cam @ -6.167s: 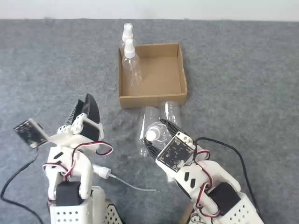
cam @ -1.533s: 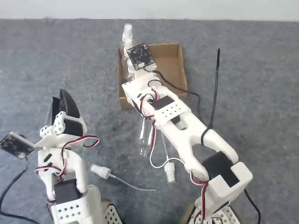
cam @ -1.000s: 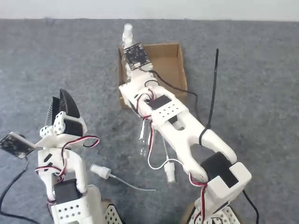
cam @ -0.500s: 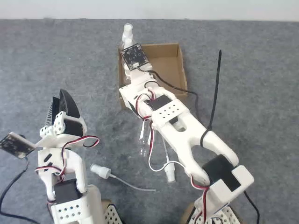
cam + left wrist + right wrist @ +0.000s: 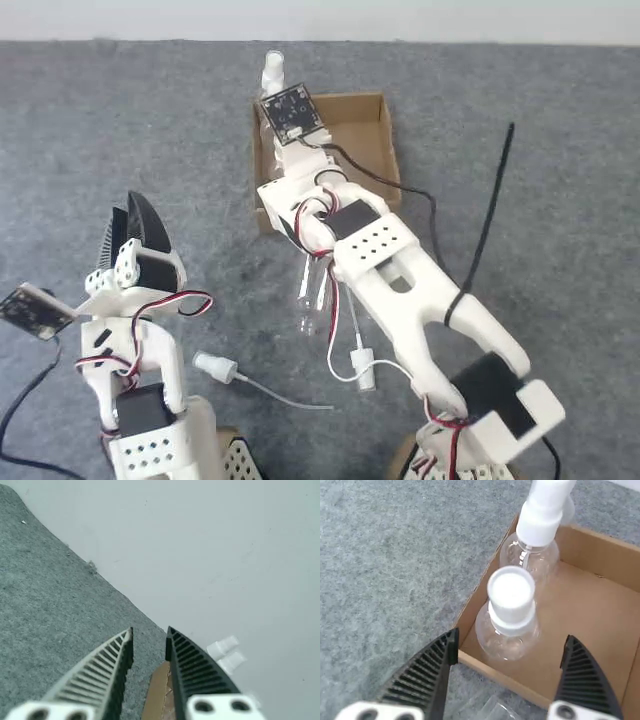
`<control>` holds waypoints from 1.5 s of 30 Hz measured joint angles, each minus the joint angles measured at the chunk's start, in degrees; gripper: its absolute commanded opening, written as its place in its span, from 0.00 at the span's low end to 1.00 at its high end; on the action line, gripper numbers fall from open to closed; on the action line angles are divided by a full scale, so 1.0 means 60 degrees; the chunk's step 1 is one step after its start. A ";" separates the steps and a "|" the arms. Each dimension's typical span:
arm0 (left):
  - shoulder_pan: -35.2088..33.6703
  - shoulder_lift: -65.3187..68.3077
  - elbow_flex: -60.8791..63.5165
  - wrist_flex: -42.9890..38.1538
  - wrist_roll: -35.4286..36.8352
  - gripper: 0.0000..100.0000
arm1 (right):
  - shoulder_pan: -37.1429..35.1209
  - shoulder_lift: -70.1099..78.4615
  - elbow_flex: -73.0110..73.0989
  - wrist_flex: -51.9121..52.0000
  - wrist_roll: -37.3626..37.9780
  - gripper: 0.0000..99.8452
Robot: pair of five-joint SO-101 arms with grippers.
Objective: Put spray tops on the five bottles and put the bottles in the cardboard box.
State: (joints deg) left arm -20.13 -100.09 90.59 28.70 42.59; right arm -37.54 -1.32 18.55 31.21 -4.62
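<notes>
Cardboard box (image 5: 365, 130): the capped bottle (image 5: 511, 592) stands upright in its near-left corner, directly below our right gripper (image 5: 510, 636), jaws wide, holding nothing; our left gripper (image 5: 149, 630), barely parted, sits well apart.

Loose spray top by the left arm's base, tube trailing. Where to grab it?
Grip the spray top by its white head, probably from above, jaws across its width. It lies flat on the carpet; the trailing dip tube looks too slender to pinch.
</notes>
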 measured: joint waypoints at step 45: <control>0.0000 0.0000 0.0000 0.0000 0.0000 0.10 | 0.0000 -0.3311 0.0000 0.6637 0.0000 0.27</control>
State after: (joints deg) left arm -20.13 -100.09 90.59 28.70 42.59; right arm -37.54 -21.19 18.55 71.03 -4.62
